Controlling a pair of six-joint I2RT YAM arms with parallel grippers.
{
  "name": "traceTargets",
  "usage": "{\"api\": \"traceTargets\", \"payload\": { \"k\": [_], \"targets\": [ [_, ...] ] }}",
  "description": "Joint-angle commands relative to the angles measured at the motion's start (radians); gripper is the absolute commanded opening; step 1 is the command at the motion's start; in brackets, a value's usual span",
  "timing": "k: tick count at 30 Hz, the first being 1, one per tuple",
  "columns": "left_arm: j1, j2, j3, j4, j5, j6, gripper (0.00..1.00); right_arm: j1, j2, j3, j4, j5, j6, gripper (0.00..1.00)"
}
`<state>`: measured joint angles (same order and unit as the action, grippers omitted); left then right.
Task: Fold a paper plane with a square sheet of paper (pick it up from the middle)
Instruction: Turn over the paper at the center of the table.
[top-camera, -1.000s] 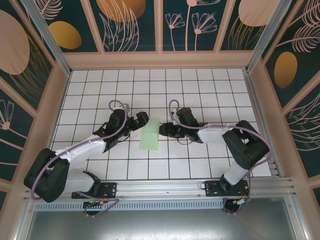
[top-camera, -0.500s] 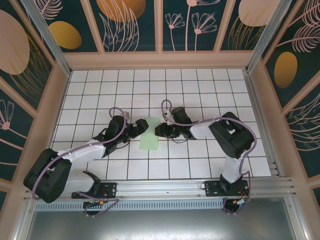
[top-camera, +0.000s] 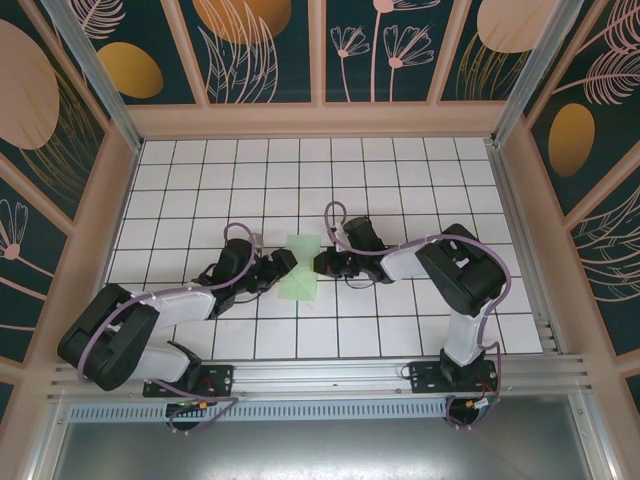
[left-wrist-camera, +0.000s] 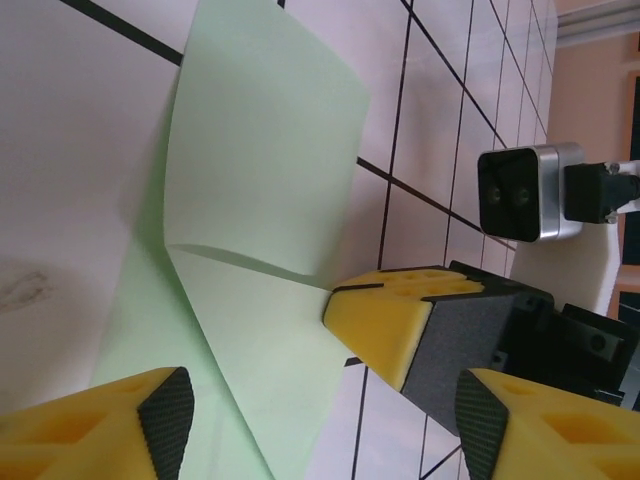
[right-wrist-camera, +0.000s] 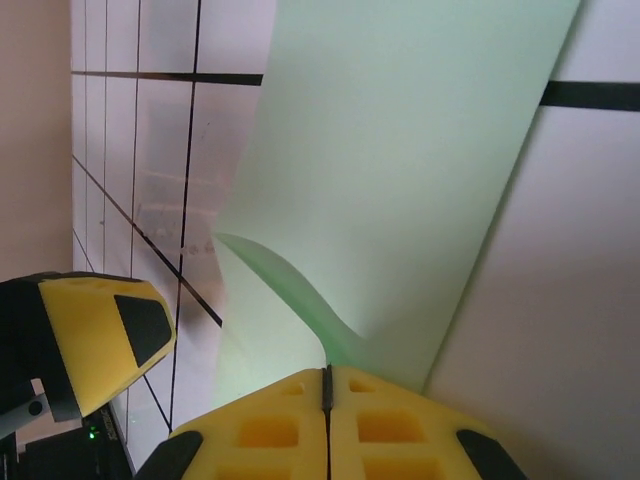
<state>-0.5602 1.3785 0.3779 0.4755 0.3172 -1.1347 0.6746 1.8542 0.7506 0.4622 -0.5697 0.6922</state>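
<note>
The right gripper, with its yellow foam-padded fingers, was pressed fully together, the pads meeting with no gap, and nipped the middle of the right edge of the thin pale mint-green sheet of paper. Across from it the left gripper stood wide apart, one finger over the sheet's left side and the other just short of the right gripper, holding nothing; whether its nearer pad touched the paper could not be told.

From the pinch a soft curved ridge ran across the sheet, and the half beyond it lifted off the surface while the rest lay flat. The sheet sat in the middle of the white black-gridded tabletop, between the two wrists.

The paper looked very light and limp: it bent under one small grip, would crease for good wherever it was squeezed hard, and would likely slide on the smooth tiles. A hold at mid-edge on both sides seemed the fitting one, with the left side not yet taken
</note>
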Motion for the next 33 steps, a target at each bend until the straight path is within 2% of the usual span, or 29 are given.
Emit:
{"api": "traceTargets", "payload": {
  "k": [1,10,15,26,28,33],
  "targets": [
    [0.005,0.038,0.010,0.058,0.047,-0.020,0.69,-0.007,-0.041,-0.028,0.081,0.024,0.044,0.07],
    [0.005,0.092,0.026,0.089,0.066,-0.017,0.64,-0.012,-0.059,-0.058,0.105,0.035,0.066,0.07],
    [0.006,0.138,0.058,0.092,0.088,0.014,0.53,-0.012,-0.055,-0.057,0.104,0.032,0.065,0.07],
    [0.005,0.239,0.092,0.171,0.144,0.056,0.37,-0.022,-0.067,-0.063,0.095,0.026,0.072,0.08],
    [0.006,0.244,0.092,0.182,0.144,0.072,0.33,-0.029,-0.097,-0.075,0.098,0.034,0.084,0.12],
    [0.005,0.264,0.084,0.217,0.140,0.120,0.19,-0.068,-0.214,-0.097,0.046,0.086,0.096,0.37]
  ]
}}
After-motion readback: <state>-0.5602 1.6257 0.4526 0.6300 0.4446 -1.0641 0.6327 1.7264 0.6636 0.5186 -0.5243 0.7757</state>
